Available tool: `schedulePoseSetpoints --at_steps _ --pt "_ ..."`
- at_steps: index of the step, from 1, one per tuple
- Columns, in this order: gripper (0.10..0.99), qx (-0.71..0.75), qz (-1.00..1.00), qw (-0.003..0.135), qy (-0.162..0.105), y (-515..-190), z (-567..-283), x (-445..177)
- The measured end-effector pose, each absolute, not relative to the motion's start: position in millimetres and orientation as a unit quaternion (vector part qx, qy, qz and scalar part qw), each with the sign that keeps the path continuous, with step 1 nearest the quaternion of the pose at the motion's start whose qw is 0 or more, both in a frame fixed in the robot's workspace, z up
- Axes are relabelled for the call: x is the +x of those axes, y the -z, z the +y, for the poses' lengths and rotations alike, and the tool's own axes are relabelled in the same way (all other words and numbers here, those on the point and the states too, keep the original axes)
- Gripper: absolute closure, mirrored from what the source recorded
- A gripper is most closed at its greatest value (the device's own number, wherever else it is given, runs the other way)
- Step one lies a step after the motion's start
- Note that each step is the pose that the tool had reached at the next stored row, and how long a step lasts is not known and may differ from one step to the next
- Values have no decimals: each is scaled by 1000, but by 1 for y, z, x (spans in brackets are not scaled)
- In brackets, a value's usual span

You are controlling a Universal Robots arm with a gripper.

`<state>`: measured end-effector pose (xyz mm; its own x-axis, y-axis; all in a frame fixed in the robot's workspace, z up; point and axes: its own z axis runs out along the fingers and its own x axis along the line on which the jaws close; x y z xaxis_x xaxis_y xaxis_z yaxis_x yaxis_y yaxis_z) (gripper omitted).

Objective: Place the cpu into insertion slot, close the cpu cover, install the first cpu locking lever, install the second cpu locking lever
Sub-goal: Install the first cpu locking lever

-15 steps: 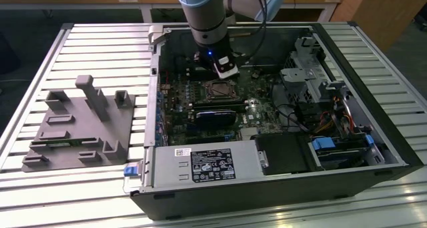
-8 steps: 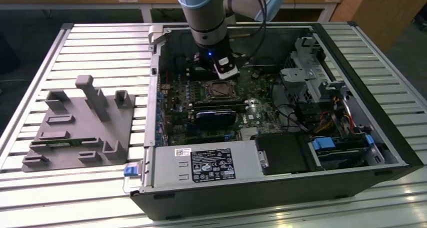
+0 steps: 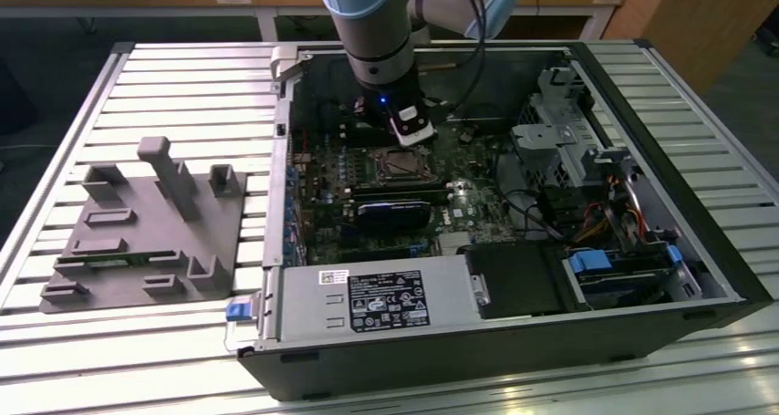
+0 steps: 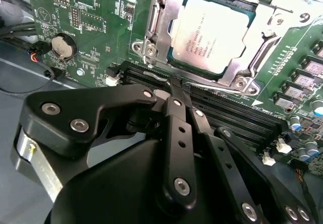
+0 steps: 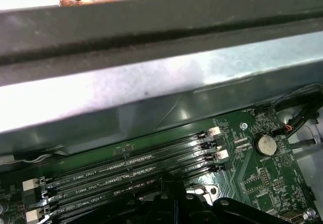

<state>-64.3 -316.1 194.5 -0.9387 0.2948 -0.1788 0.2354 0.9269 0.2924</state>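
Right at the lens in the second wrist view, the gripper (image 4: 175, 85) has its jaws pressed together. Just beyond, the cpu (image 4: 212, 35), its top finely printed, lies in the insertion slot (image 3: 381, 165) under the lowered cpu cover (image 4: 160, 24). The first wrist view adds white-lettered memory slots (image 5: 131, 171); the exterior view, a labelled power supply (image 3: 387, 301).

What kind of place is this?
Likely a robotics lab or test bench: a robot arm reaches into an open computer case on a slatted metal table, with a grey fixture plate beside it.
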Motion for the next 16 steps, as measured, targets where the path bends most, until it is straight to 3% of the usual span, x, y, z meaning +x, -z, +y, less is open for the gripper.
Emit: schedulePoseSetpoints --at_steps 16 --pt "980 135 975 113 -133 -187 -317 -64"
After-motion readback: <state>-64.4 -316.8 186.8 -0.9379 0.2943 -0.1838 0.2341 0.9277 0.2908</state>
